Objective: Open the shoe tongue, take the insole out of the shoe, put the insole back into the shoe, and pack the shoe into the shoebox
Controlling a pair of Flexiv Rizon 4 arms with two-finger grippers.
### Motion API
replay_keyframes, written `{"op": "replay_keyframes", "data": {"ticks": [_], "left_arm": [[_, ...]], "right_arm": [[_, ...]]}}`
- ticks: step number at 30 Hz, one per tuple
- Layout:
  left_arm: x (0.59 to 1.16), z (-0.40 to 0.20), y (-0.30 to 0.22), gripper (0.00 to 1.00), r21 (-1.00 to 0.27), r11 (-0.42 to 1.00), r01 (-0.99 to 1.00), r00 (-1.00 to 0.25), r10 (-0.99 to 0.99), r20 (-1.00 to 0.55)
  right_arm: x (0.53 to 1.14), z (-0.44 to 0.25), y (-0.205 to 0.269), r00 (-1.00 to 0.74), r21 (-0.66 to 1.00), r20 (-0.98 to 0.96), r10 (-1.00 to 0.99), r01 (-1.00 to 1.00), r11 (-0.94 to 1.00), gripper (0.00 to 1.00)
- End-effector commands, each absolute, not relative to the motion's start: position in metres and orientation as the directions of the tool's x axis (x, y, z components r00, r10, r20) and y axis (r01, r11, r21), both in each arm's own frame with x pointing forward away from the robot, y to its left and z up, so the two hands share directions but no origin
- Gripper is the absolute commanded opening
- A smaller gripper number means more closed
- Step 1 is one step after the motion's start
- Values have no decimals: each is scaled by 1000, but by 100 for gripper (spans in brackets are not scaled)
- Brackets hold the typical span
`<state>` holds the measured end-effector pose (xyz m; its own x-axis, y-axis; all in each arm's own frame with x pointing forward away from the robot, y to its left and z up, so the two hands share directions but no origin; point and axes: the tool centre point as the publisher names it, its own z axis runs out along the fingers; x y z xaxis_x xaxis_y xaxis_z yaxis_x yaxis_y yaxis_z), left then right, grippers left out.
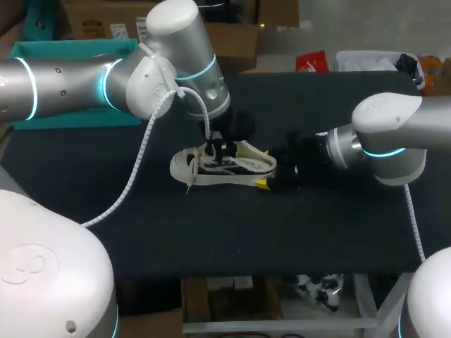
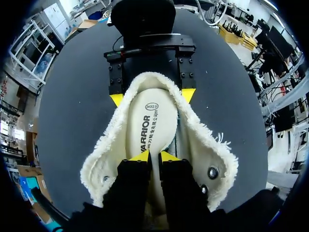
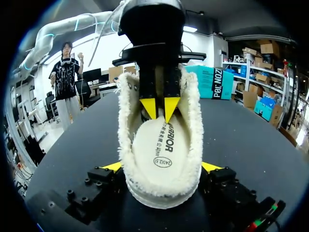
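In the upper left of the head view the teal shoebox (image 1: 42,51) sits well apart from the work. At frame centre the shoe (image 1: 224,169) stands on its sole. The left gripper (image 2: 154,155) reaches down into its mouth, fingers pressed almost together, tips on the insole (image 2: 153,123), which is pinched and partly raised inside. To the right, the right gripper (image 3: 161,167) clamps the heel from both sides. Whichever way the insole is bound, I judge the heel clamp should hold firm while the left works along the shoe's length, clear of the fleecy collar.
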<state>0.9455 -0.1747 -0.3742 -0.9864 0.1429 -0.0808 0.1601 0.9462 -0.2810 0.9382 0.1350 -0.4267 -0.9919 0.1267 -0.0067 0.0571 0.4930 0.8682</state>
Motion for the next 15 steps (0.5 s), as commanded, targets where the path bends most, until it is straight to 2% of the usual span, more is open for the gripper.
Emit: {"op": "replay_keyframes", "data": {"ticks": [1, 15], "left_arm": [[941, -356, -177, 0, -292, 942, 163, -986, 143, -87], [943, -331, -185, 0, -363, 921, 141, -990, 127, -63]], "right_arm": [[936, -432, 138, -992, 869, -8, 125, 55, 491, 0], [936, -432, 138, -992, 869, -8, 125, 55, 491, 0]]}}
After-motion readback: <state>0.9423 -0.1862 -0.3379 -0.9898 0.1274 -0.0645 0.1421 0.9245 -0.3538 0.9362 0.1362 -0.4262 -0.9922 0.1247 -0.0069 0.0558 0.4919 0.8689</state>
